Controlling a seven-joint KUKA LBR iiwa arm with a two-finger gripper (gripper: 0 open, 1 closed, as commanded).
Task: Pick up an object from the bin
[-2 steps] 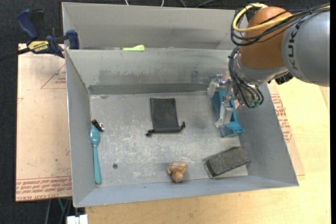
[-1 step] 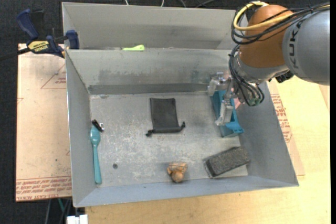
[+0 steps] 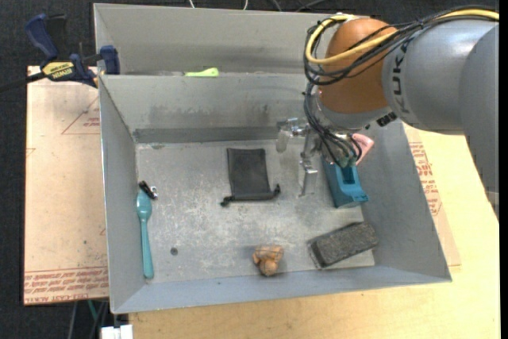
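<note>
Nearest the front wall of the bin (image 3: 119, 171) lie a tan lump (image 3: 268, 259) and, to its right, a dark grey block (image 3: 343, 244); a teal spoon (image 3: 144, 233) lies along the left side, well apart from both. Further in, a flat dark pad (image 3: 248, 174) lies mid-floor; right of it hangs the gripper (image 3: 303, 185), over bare floor between the pad and a blue block (image 3: 344, 185) just beside it; whether it is spread or pressed together I cannot tell, and nothing shows pinched in it. A pink thing (image 3: 363, 145) peeks out behind the wrist.

As I judge it, no pick is made yet, and the blue block looks the likeliest candidate. The risk is plain: dropping straight down would close on nothing; shifting right carelessly could knock the block against the sloping wall; the pad, lying so flat, would likely slip any pinch.
</note>
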